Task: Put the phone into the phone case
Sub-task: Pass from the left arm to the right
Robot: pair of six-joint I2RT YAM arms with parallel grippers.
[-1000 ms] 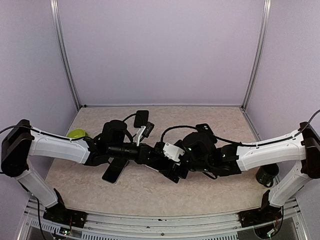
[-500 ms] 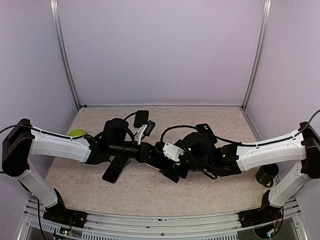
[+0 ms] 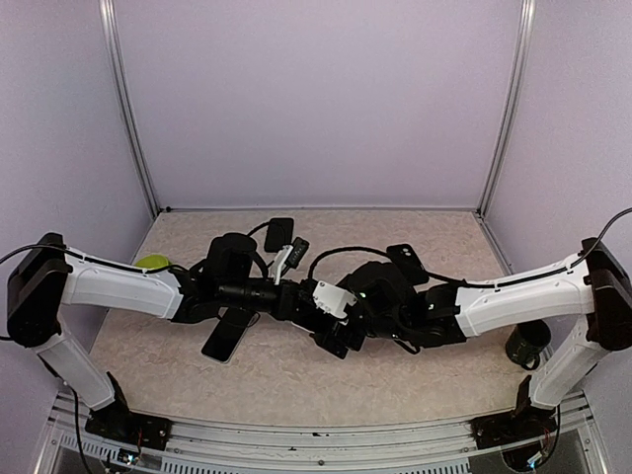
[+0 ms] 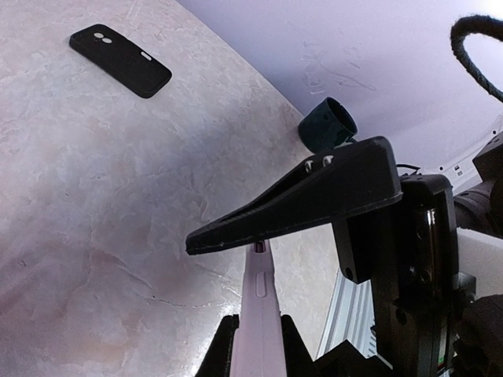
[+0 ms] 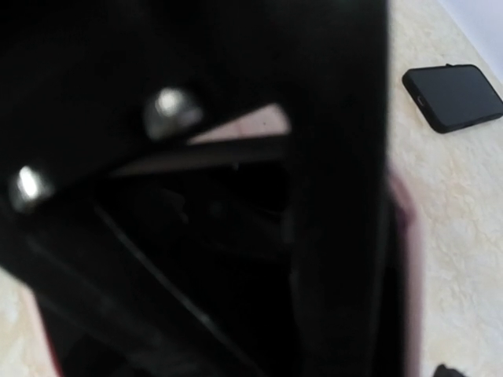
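My left gripper (image 3: 299, 299) is shut on a thin lilac slab (image 4: 258, 314), seen edge-on with a side button; I cannot tell whether it is the phone or a case. My right gripper (image 3: 329, 334) meets it at the table's middle. One of its black fingers (image 4: 314, 192) lies across the slab's far end. The right wrist view is almost all black at close range, with a pink edge (image 5: 405, 228) at the right. A dark phone (image 3: 226, 337) lies flat on the table under the left arm. A black case (image 3: 279, 234) lies behind it, and another black case (image 3: 407, 262) (image 4: 119, 60) lies behind the right arm.
A green object (image 3: 150, 264) sits at the left by the left arm. A dark cylinder (image 3: 528, 344) (image 4: 328, 126) stands at the right. A black case (image 5: 453, 96) shows at the upper right of the right wrist view. Cables loop above both wrists.
The right arm has shifted a little to the left, closing in on the left gripper. The left gripper keeps its hold on the lilac slab.
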